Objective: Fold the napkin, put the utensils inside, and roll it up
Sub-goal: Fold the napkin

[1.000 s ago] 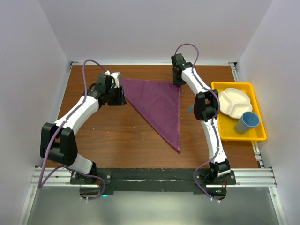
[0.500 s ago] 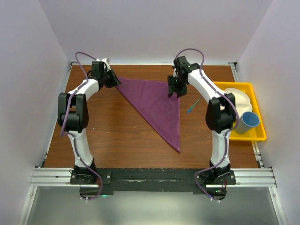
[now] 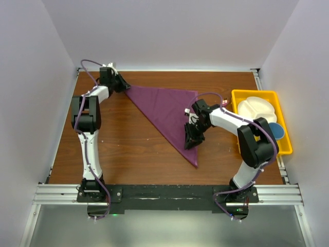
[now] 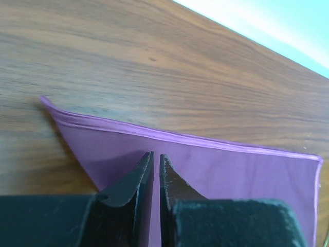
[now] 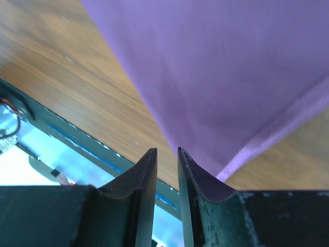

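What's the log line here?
napkin: folded triangle | left gripper: far-left corner, nearly closed | right gripper: right edge, nearly closed | grip: unclear

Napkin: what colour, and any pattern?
The napkin is plain plum purple, unpatterned; top external view shows it best.

Plum napkin (image 3: 167, 110) lies flat, folded to a triangle, on wood table (image 3: 128, 149). L gripper (image 3: 123, 86) at its far-left corner, R gripper (image 3: 189, 141) on its right edge. Yellow tray (image 3: 257, 93) at right w/ white plate (image 3: 254, 110) & blue cup (image 3: 278, 131).

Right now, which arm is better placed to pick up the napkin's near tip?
Right: the right gripper is at the napkin's right edge by that tip; the left gripper is at the far corner.
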You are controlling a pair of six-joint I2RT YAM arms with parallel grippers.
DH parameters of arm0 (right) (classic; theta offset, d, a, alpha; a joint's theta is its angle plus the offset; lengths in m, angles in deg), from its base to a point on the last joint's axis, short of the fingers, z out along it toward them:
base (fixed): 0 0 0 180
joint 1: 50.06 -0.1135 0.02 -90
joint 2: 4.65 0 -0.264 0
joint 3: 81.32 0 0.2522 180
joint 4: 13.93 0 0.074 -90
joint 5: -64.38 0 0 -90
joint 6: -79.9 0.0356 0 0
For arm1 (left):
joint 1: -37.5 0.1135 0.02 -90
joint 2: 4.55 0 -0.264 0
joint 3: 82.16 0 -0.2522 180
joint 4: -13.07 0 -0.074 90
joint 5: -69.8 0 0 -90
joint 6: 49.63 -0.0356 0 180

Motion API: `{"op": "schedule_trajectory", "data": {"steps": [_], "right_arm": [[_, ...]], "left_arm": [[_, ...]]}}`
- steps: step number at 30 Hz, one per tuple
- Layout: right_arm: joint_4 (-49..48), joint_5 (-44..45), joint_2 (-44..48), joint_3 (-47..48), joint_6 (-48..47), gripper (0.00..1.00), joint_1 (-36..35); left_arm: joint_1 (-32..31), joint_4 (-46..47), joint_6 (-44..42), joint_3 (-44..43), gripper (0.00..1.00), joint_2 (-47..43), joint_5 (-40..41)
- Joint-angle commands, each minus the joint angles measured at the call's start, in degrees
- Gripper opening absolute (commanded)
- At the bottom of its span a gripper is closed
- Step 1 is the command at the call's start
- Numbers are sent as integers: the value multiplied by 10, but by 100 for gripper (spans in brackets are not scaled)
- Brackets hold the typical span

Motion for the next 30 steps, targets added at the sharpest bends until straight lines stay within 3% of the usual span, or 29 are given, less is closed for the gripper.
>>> {"op": "schedule_trajectory", "data": {"steps": [1,4,11,18,22,26,29,30], "right_arm": [[-40,0,57,-46,18,25,0],[-44,3,61,-82,25,22,1],[2,20,109,-67,26,24,-1],[-79,1,106,-161,61,26,-6],[-93,37,115,-197,76,26,-6],[-62,68,128,-188,74,25,-7],[-30,89,169,-158,77,28,-8],[-6,104,176,-145,82,33,-7]], "left_arm": [[12,36,-1,-20,14,25,3],[15,32,-12,-22,14,34,6],[15,-10,-58,-60,16,37,9],[14,-34,-52,-63,18,12,-3],[9,-50,-56,-57,21,-12,-4],[1,-82,-79,-53,23,-48,8],[0,-111,-95,-54,27,-78,24],[-16,-128,-95,-56,29,-86,30]]}}
